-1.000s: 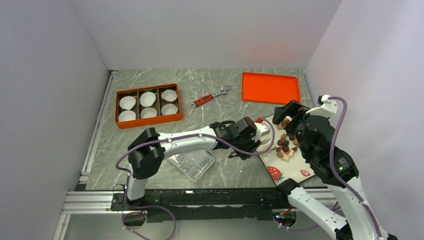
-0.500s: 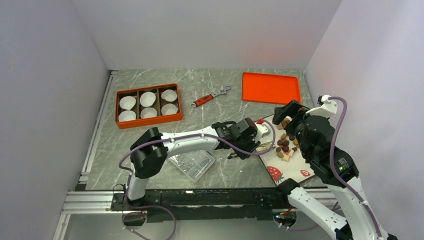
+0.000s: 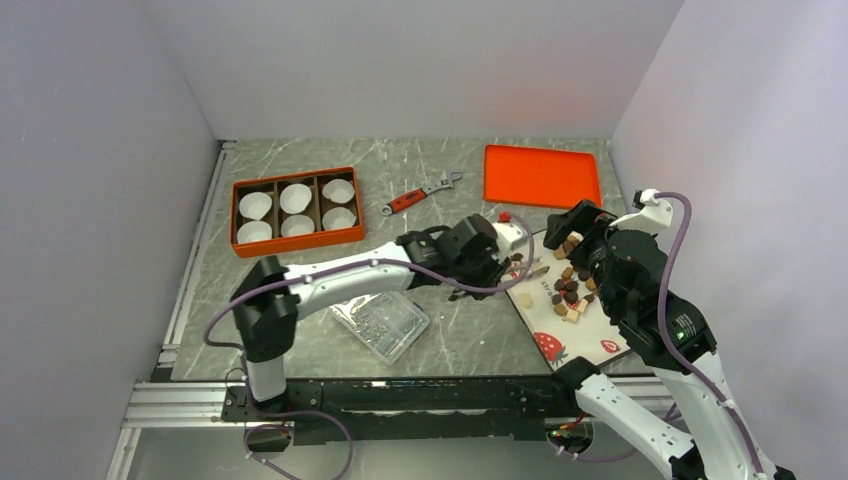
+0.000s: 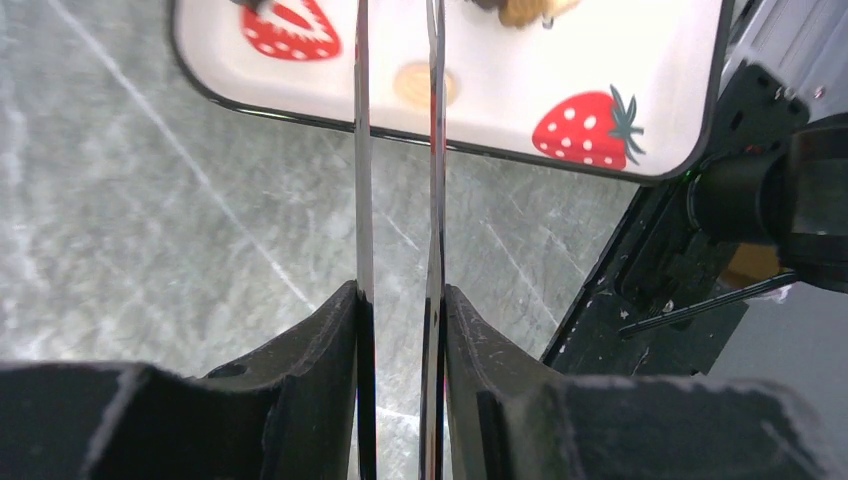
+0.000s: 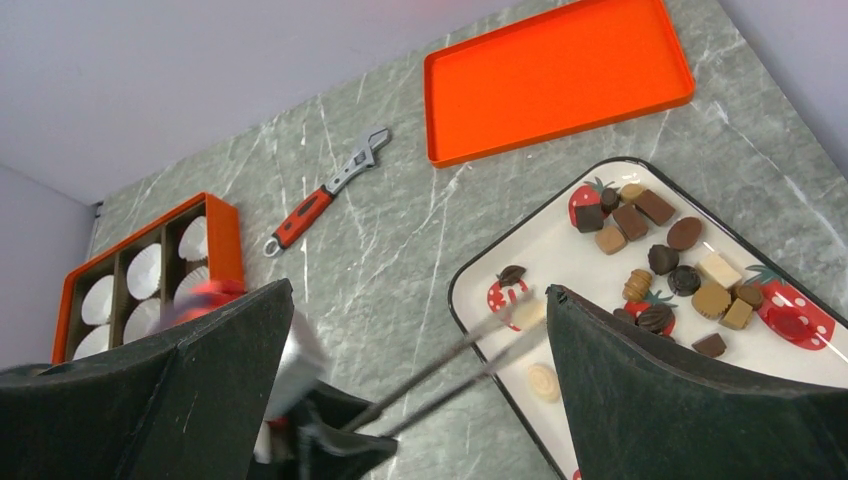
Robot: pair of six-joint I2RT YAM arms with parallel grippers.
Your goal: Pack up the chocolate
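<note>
The chocolate is a heap of small brown, tan and cream pieces on a white strawberry-print plate. It also shows in the right wrist view. My left gripper is shut on metal tweezers, which reach over the plate's left edge. In the right wrist view a cream piece sits at the blurred tweezer tips; I cannot tell if it is pinched. In the left wrist view a tan round piece lies between the blades. My right gripper is open and empty above the plate.
An orange box with white paper cups stands at the back left. A red-handled wrench and an orange tray lie at the back. A clear plastic case of small parts lies near the left arm.
My left gripper has moved up a little with the tweezers. The right arm has stayed where it was.
</note>
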